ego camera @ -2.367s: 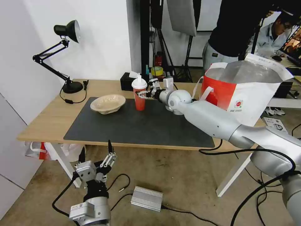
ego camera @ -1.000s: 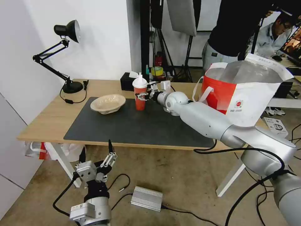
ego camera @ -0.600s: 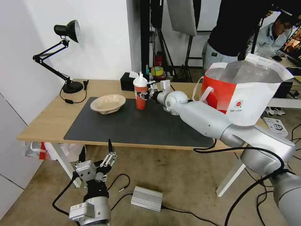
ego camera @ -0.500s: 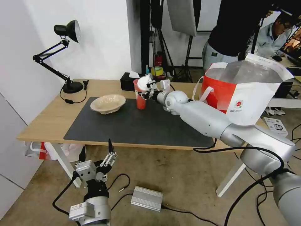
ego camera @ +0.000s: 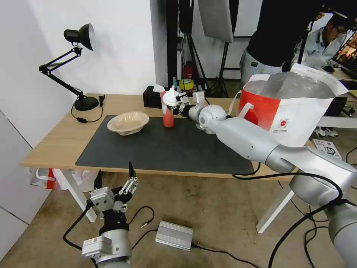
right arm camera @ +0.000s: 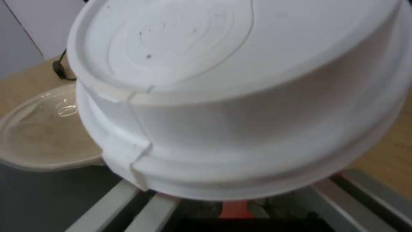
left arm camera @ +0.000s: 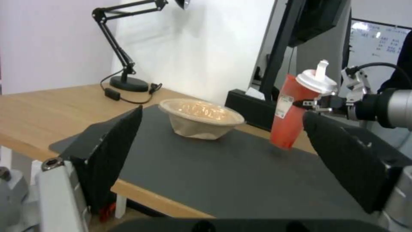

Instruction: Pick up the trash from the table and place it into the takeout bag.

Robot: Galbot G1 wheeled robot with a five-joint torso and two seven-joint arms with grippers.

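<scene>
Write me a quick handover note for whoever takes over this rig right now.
Right gripper: shut on the red drink cup, which is tilted and still on the dark mat.
Left gripper: open, parked low in front of the table.
Beige pulp bowl: on the mat, untouched.
Takeout bag: open, at the table's right end.
Left: bag the cup, then the bowl.
</scene>
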